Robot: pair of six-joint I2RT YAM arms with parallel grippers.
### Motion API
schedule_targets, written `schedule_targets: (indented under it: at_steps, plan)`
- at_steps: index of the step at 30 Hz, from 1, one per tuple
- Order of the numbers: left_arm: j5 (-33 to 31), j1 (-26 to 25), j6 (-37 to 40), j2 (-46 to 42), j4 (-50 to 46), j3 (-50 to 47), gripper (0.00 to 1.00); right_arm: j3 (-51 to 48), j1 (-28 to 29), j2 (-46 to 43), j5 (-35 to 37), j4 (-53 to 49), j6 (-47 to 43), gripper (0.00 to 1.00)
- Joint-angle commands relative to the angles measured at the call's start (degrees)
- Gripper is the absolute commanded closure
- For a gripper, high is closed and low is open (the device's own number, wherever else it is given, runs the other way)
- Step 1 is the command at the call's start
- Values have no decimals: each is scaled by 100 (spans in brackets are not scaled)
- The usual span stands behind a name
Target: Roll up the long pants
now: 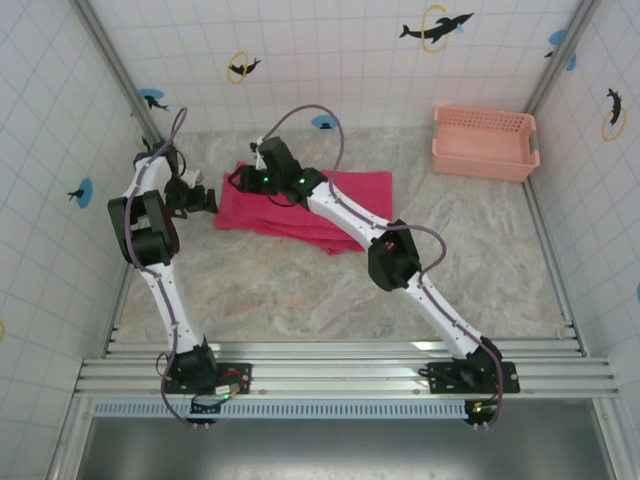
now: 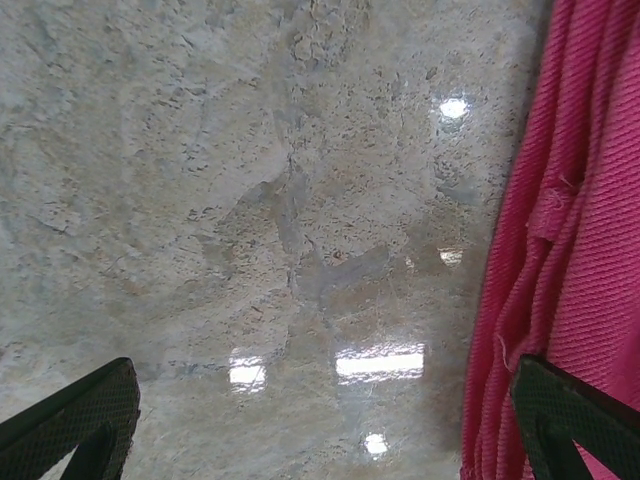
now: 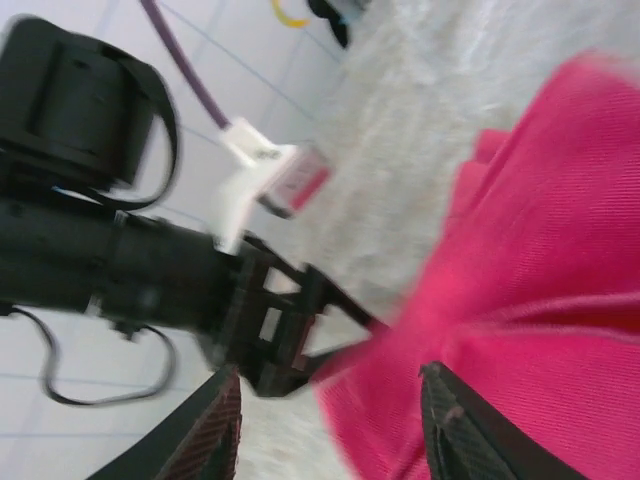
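The long pants (image 1: 310, 212) lie folded into a magenta-red strip across the middle of the table. My left gripper (image 1: 203, 198) sits at their left end. In the left wrist view it (image 2: 322, 368) is wide open over bare table, its right finger (image 2: 570, 420) above the cloth edge (image 2: 575, 230). My right gripper (image 1: 238, 180) hovers over the same end of the pants. Its jaws (image 3: 330, 385) stand open with the pants (image 3: 540, 280) beneath and nothing clamped. The left gripper (image 3: 275, 325) appears there too, one fingertip at the cloth's edge.
A pale pink lattice basket (image 1: 483, 142) stands at the back right near the wall. Tiled walls close in the table on three sides. Bare marbled tabletop (image 1: 300, 290) stretches in front of the pants down to the metal rails at the near edge.
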Motion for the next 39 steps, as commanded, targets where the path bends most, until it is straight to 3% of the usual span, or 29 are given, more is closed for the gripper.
schedule_targets:
  at_steps: [1,4,7,12,15,19,24,30,36,39]
  plan:
    - [113,-38,-97,-22,35,-108,3,383,109,557,-553,1294,1114,49]
    - [25,-31,-84,-89,15,-117,2,525,81,442,-638,842,771,47]
    - [-60,-31,-64,-184,15,-117,3,190,-24,-206,-583,135,-37,46]
    - [-115,-49,-99,-546,114,-236,2,-1569,-475,-2101,-265,-349,-1266,45]
    - [-44,-143,-194,-924,295,-437,2,-2348,-919,-3247,351,-1464,-2162,42]
    - [-120,-679,-615,-1516,689,-885,3,-3465,-1635,-4385,884,-2724,-3004,40]
    - [-288,-1743,-948,-1973,1333,-1633,3,-6158,-2530,-5712,638,-2410,-3045,38]
    - [-55,-2526,-1368,-1648,1651,-1734,2,-8253,-2886,-6066,375,-1299,-2829,38]
    - [-502,-2866,-1460,-1440,1537,-1877,2,-8693,-2955,-5562,305,-889,-2879,38]
    - [-508,-2862,-1582,-1471,1694,-2203,2,-8755,-3047,-5182,-114,-526,-2777,39]
